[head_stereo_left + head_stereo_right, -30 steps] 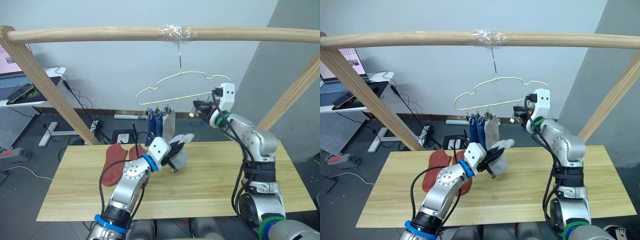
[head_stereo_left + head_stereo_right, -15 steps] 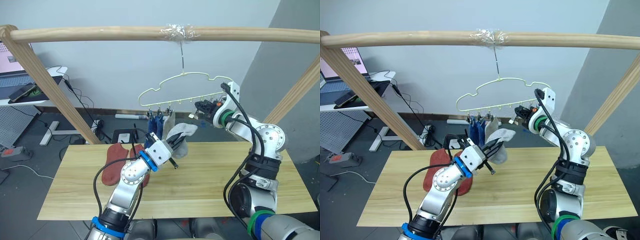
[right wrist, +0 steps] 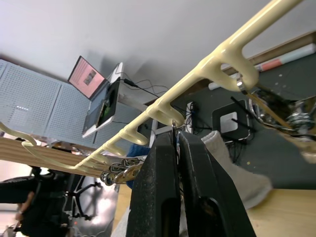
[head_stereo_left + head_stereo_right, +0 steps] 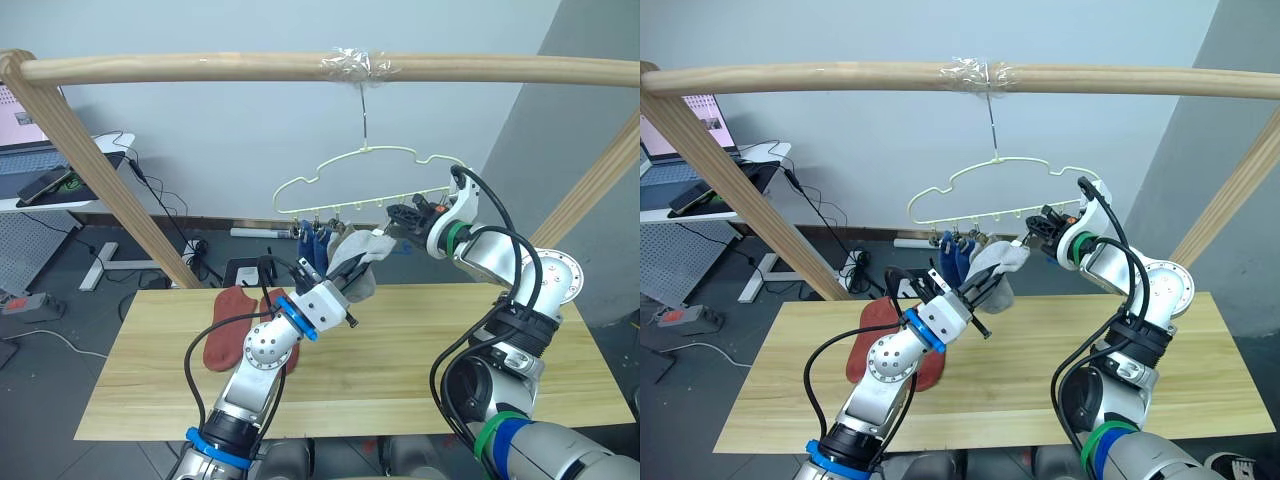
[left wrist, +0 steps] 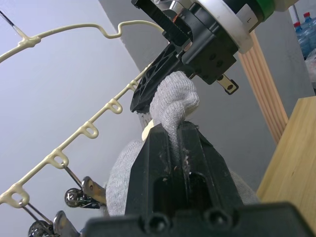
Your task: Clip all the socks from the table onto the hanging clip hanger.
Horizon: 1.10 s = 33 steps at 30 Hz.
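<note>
My left gripper (image 4: 340, 285) is shut on a light grey sock (image 4: 362, 252) and holds it up just under the clip hanger (image 4: 365, 151), close to the clips (image 5: 81, 190). The sock's top bulges above the fingers (image 5: 170, 106). My right gripper (image 4: 404, 215) is at the hanger's right half, shut on the thin stem of a clip (image 3: 176, 140). Two blue socks (image 4: 304, 244) hang from the left clips. Two rust-red socks (image 4: 226, 328) lie on the table (image 4: 430, 350) at the left.
The hanger hooks onto a thick wooden pole (image 4: 200, 68) carried by slanted wooden posts (image 4: 100, 170) on both sides. A desk with a laptop (image 4: 40, 180) and floor cables stand beyond the table at the left.
My left gripper has lifted the grey sock a little further up to the hanger's clips. My right gripper has turned and shifted a little left along the hanger, which swung slightly.
</note>
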Each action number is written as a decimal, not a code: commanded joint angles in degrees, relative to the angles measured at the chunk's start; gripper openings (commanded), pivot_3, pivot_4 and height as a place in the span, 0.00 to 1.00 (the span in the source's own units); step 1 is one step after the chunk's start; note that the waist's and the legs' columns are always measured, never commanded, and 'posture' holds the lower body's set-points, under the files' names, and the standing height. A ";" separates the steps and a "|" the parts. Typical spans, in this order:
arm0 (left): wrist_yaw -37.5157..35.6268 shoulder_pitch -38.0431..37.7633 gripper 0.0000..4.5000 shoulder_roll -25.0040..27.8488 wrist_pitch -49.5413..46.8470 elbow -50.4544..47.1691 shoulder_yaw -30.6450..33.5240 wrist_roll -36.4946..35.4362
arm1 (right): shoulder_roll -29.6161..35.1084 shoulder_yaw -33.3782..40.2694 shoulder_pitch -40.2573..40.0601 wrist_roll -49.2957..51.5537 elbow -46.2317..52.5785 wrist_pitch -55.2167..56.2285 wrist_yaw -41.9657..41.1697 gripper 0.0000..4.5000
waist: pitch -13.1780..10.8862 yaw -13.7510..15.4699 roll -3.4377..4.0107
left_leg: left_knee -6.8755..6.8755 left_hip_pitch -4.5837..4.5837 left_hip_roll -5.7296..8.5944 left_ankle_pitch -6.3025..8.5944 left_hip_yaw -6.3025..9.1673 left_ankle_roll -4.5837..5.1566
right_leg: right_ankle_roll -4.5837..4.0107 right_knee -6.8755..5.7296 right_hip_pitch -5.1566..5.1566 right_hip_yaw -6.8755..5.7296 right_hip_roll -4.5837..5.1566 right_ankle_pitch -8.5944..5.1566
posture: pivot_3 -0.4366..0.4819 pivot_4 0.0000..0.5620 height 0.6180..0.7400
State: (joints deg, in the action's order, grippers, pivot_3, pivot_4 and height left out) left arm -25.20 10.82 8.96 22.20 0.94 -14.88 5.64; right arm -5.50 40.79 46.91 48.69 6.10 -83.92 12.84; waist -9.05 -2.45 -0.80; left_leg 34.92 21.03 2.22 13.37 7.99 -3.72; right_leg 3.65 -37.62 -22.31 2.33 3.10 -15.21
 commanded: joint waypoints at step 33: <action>-4.22 4.02 0.00 -4.05 -10.42 3.88 -0.23 -10.55 | 11.29 1.39 -3.13 13.87 5.41 -7.74 -3.47 0.99 | -0.02 -0.81 0.05 | 0.02 0.22 0.01 0.04 0.02 0.08 | 0.07 0.23 -0.04 -0.05 -0.01 0.01 | 0.36 0.21 1.00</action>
State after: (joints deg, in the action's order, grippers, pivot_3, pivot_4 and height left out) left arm -27.99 14.27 5.68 15.17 5.20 -15.45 -1.58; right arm 3.73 44.08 45.04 60.39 7.68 -90.72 13.27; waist -9.07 -3.27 -0.75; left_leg 34.93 21.36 2.22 13.43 8.04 -3.58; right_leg 3.79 -37.21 -22.35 2.24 3.09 -15.16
